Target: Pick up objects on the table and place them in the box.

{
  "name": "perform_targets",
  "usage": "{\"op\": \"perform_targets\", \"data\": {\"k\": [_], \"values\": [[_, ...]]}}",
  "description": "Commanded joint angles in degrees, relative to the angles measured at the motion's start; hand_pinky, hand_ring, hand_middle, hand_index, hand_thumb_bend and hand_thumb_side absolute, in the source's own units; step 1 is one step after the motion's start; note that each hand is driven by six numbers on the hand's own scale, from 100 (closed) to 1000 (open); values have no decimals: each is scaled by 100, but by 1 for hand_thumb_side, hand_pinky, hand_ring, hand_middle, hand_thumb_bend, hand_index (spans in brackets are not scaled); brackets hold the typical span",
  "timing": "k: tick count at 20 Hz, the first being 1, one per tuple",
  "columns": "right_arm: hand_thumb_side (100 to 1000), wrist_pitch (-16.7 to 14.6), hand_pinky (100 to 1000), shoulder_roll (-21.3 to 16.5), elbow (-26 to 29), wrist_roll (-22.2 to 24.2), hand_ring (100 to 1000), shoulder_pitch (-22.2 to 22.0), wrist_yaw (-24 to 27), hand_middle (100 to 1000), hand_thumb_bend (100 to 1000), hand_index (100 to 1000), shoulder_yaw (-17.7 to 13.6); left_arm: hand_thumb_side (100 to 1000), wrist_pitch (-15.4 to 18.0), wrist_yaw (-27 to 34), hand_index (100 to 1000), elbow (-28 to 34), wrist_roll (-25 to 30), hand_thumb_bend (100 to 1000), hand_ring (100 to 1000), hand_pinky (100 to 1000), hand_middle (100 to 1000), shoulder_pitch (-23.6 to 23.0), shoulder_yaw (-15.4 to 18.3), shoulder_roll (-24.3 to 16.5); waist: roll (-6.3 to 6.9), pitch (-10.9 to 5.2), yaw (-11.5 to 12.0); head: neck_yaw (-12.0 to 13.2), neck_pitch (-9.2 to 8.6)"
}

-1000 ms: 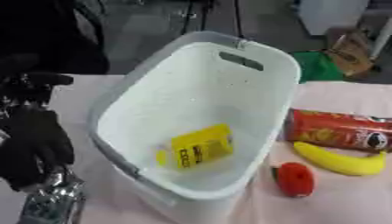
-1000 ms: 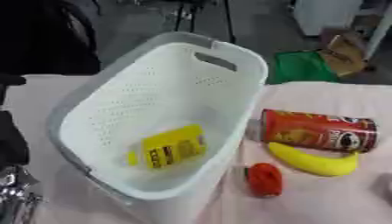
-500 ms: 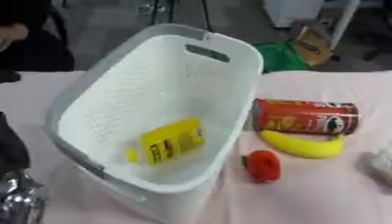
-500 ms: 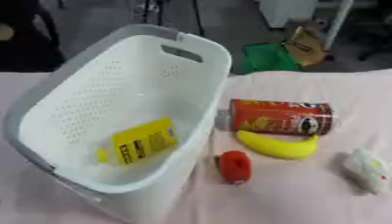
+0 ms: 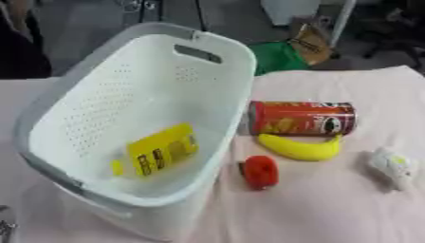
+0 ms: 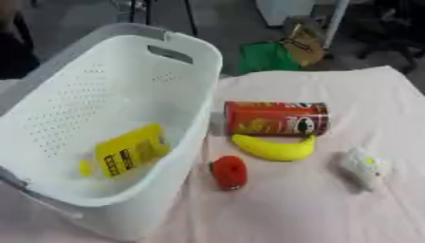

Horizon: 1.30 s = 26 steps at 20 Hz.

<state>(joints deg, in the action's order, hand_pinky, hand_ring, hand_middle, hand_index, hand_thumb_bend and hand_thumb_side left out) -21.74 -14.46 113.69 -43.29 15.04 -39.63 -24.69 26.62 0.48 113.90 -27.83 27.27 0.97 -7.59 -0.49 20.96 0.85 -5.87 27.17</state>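
A white perforated laundry basket (image 5: 212,102) stands on the left of the pink-covered table, with a yellow bottle (image 5: 159,150) lying on its floor. To its right a red crisp can (image 5: 302,118) lies on its side. A yellow banana (image 5: 299,148) lies just in front of the can. A small red object (image 5: 260,172) sits near the basket's wall. A small white object (image 5: 392,164) lies at the far right. Neither hand shows; only a silver sliver (image 5: 4,228) peeks in at the lower left edge.
The pink cloth (image 5: 332,209) has open room in front of the banana and the red object. Beyond the table's far edge are a green bag (image 5: 278,57) and a cardboard box (image 5: 311,40) on the floor.
The camera has swung right: the basket sits further left, the white object has come into view, and my black left hand has slid out at the left edge. The objects have not moved.
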Motion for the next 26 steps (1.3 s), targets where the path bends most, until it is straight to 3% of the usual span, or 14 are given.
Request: {"op": "perform_targets", "data": {"k": [1,8,14,17,20,21,24,25,26], "values": [[767,-51,626,-202,91,-62,571,17,53,507,100,591,-28,961,-21,-32,669,69,0,100,469,508,593,71,6,-30,-3,-145,6,14,-20],[753,21,646,-214,91,-78,595,-19,34,522,100,607,-54,963,-23,-32,669,69,-16,100,469,509,594,61,6,-25,1,-148,-4,112,-78],[728,351,675,-632,91,-217,620,-315,-413,543,100,619,-62,963,-22,-36,668,69,-27,100,468,510,593,46,5,-36,-23,-142,-9,177,-92],[689,597,713,-1522,91,-165,665,-659,-786,602,100,658,80,964,-23,-38,669,69,-16,100,469,510,594,25,-12,-53,-75,-150,-18,184,-49],[687,887,726,-2027,91,67,683,-860,-1055,629,100,681,219,964,-23,-33,669,69,-9,100,469,510,594,11,-23,-60,-100,-156,-9,173,-29],[687,963,758,-2291,91,306,728,-988,-1203,692,100,742,291,964,-23,-34,669,69,-3,100,469,510,595,11,-27,-69,-118,-156,-5,166,-26],[689,1160,764,-2740,91,955,736,-1138,-1482,702,100,755,402,964,-29,-33,669,69,7,100,469,510,595,5,-34,-73,-131,-167,9,144,-18],[705,1168,811,-2925,91,1161,798,-1216,-1573,781,100,849,463,964,-30,-32,669,69,9,100,469,511,595,5,-37,-78,-142,-164,16,138,-22],[705,1183,811,-3148,91,1477,798,-1296,-1700,781,100,849,529,964,-33,-30,669,69,12,100,469,511,595,3,-41,-80,-147,-167,26,129,-20]]}}
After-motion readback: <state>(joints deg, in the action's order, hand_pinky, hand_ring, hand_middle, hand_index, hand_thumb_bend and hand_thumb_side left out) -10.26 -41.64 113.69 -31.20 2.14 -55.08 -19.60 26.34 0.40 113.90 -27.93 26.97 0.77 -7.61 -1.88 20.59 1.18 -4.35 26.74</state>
